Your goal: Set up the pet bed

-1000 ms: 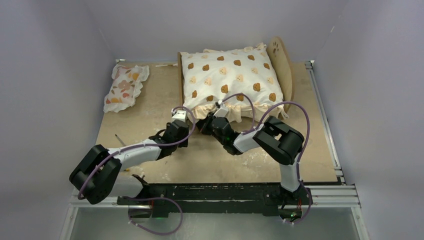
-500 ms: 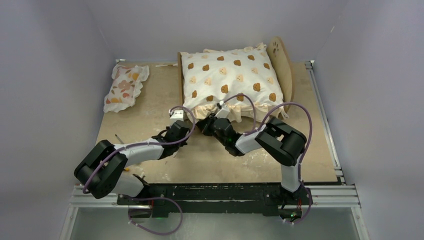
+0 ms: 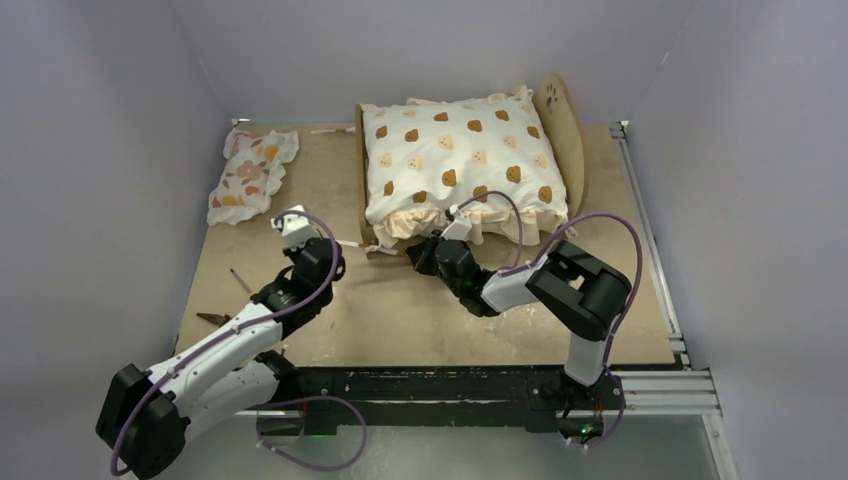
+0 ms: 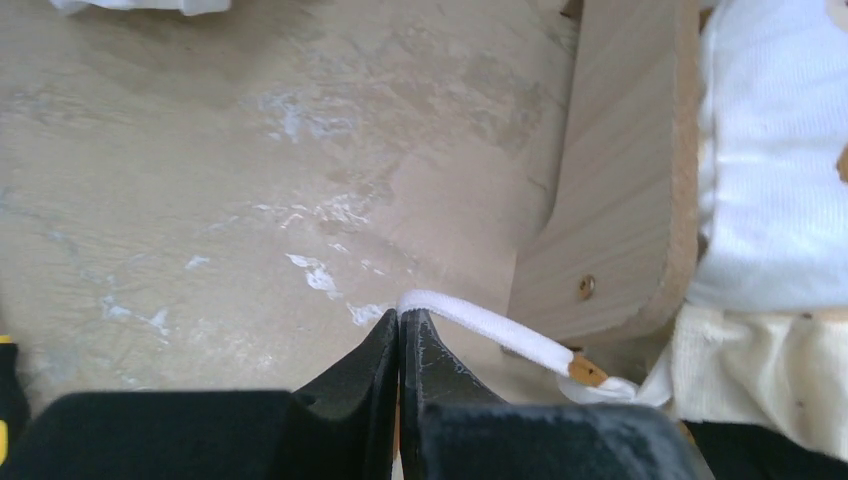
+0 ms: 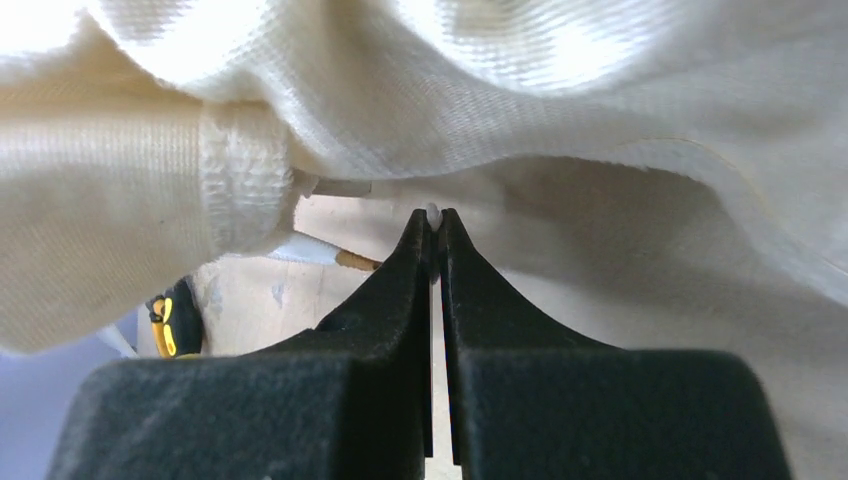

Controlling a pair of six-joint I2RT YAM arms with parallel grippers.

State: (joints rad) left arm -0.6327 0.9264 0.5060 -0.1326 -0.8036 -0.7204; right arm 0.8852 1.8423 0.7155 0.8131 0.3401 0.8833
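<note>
The left gripper (image 4: 400, 318) is pinched tight on the end of a flat white cord (image 4: 490, 330). The right gripper (image 5: 433, 222) is pinched just as tight on a small white nub (image 5: 433, 213) tucked under fabric. Too little of the nub shows to say whether it is a 2nd cord.

The table (image 3: 420, 310) carries the pet bed (image 3: 361, 165) at its far side. The bed's long axis lies across the table, with the paw-print headboard toward the robot's right and the plain end board toward its left. A cream bear-print cushion (image 3: 455, 150) fills the bed, and its ruffle hangs over the near rail. A small floral pillow (image 3: 250, 172) lies well apart, near the far left corner of the table.

The cord matters most. From the left fingertips it runs rightward, past the end board (image 4: 620, 200), to a brown tip and a knot-like bunch at the cushion's near left corner. The left arm therefore stands to the left of that corner, outside the bed. The right arm sits just right of the corner, under the ruffle. The left arm is nearer the cord's free end. Any pull it makes leftward would probably draw the cushion corner toward the end board.
</note>
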